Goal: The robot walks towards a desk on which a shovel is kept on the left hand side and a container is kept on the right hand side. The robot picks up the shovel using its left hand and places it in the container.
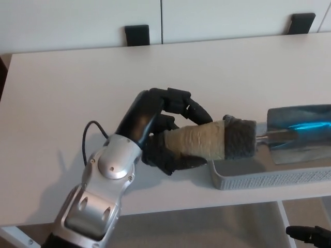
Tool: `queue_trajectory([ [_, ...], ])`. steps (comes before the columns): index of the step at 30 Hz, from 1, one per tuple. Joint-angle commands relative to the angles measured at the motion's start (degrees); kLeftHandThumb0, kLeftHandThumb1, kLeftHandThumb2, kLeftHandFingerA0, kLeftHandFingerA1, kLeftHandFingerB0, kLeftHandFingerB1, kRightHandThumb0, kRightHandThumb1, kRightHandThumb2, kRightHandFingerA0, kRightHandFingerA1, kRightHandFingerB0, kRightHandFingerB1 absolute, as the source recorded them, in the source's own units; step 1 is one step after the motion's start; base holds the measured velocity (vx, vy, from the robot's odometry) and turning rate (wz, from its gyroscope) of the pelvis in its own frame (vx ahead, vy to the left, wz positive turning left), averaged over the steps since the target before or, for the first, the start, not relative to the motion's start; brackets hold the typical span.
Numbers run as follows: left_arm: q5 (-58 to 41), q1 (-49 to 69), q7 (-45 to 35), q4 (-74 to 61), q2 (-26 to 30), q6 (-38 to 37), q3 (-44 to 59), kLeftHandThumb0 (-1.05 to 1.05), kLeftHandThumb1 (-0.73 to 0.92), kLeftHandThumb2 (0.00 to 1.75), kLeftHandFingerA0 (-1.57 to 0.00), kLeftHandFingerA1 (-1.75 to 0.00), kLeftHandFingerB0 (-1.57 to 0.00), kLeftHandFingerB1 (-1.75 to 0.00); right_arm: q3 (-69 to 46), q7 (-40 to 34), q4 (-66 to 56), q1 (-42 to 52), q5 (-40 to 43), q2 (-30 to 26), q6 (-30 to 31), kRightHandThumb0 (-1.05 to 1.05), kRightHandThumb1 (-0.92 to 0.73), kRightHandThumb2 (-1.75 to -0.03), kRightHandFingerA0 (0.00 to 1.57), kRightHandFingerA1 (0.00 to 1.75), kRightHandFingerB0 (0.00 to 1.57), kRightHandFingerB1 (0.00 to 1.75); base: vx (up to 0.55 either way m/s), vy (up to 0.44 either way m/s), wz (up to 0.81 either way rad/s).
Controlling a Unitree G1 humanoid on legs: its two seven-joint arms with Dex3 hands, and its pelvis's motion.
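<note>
My left hand [165,129] is shut on the tan, tape-wrapped handle [199,140] of the shovel. The handle ends in a dark grey collar [240,138] and a shiny blue-grey metal blade [299,132] pointing right. The blade hangs over the grey perforated container [269,178] at the desk's front right, and the handle crosses above the container's left end. I cannot tell whether the blade touches the container. A small black part of my right hand [310,235] shows at the bottom right, below the desk edge.
The white desk [77,93] runs across the view, with its front edge near the container. Two black brackets [137,35] [302,23] sit at the desk's far edge against a white wall. Beige floor shows under the desk.
</note>
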Motion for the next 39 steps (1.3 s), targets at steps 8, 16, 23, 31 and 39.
queue_trajectory([
  [8,4.0,-8.52,2.68,7.94,-1.08,-2.39,-0.16,-0.6,0.28,1.17,-1.57,-1.04,-1.33,-1.02,-0.06,0.08,-1.15,-0.11,-0.24,-1.23,0.04,-0.17,-0.44,-0.52,0.78,0.65,0.59,0.54,0.0,0.0,0.0],
  [16,6.73,-9.77,4.31,9.55,-1.12,-5.48,-2.37,-0.68,0.37,1.09,-1.57,-1.06,-1.23,-1.01,0.32,-0.05,-1.18,0.21,-0.75,-1.4,-0.44,-0.2,-0.43,-0.52,0.83,0.66,0.6,0.54,0.0,0.0,0.0],
  [23,11.38,-11.33,6.31,11.37,-0.99,-2.74,-4.7,-0.7,0.42,1.07,-1.5,-1.12,-1.09,-0.97,0.31,-0.3,-0.84,-0.09,-0.91,-1.34,-0.48,-0.19,-0.43,-0.52,0.82,0.65,0.62,0.54,0.0,0.0,0.0],
  [31,17.54,-12.4,9.56,13.54,-0.47,-1.63,-8.21,-0.64,0.47,0.9,-1.36,-1.13,-0.99,-0.75,0.34,-0.53,-1.74,-0.28,-1.02,-1.47,0.44,-0.16,-0.45,-0.53,0.81,0.66,0.62,0.54,0.0,0.0,0.0],
  [39,19.07,-12.54,9.19,14.26,-1.11,-0.73,-8.38,-0.62,0.41,0.96,-1.41,-1.2,-1.07,-0.88,0.17,-0.01,-1.72,-0.09,-0.51,-1.31,-0.08,-0.16,-0.44,-0.52,0.84,0.67,0.62,0.54,0.0,0.0,0.0],
])
